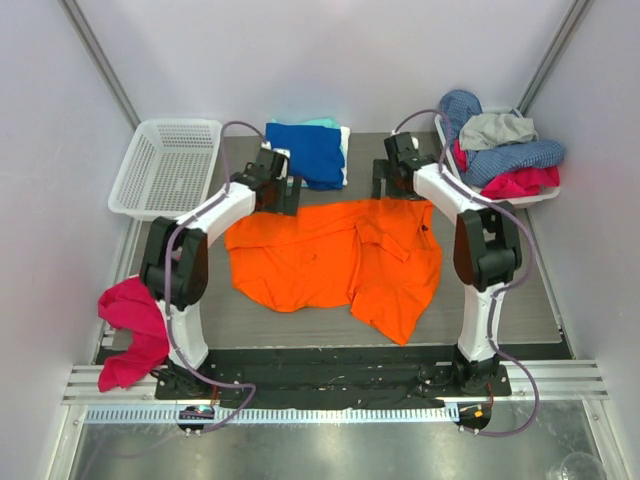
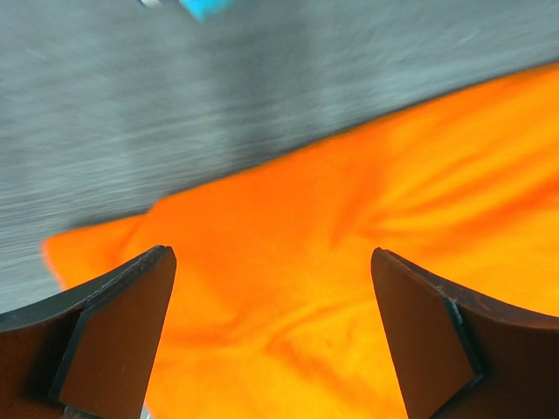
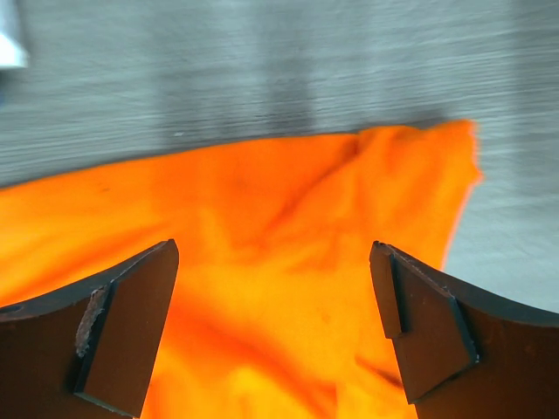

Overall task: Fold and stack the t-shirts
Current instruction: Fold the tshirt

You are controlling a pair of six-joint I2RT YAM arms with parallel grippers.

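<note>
orange t-shirt [image 1: 330,255], grey table [image 1: 500,310], white walls

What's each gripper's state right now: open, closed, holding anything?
Left gripper: open, holding nothing, poised at the far edge of the orange t-shirt.
Right gripper: open, holding nothing, at the same shirt's far edge.

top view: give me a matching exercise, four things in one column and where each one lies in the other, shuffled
1 orange t-shirt
2 blue t-shirt
3 white basket
4 magenta cloth

a folded, far middle of the table
b near left corner
c spread out in the centre
d far left corner

Pairs: 1-c, 2-a, 3-d, 4-b
</note>
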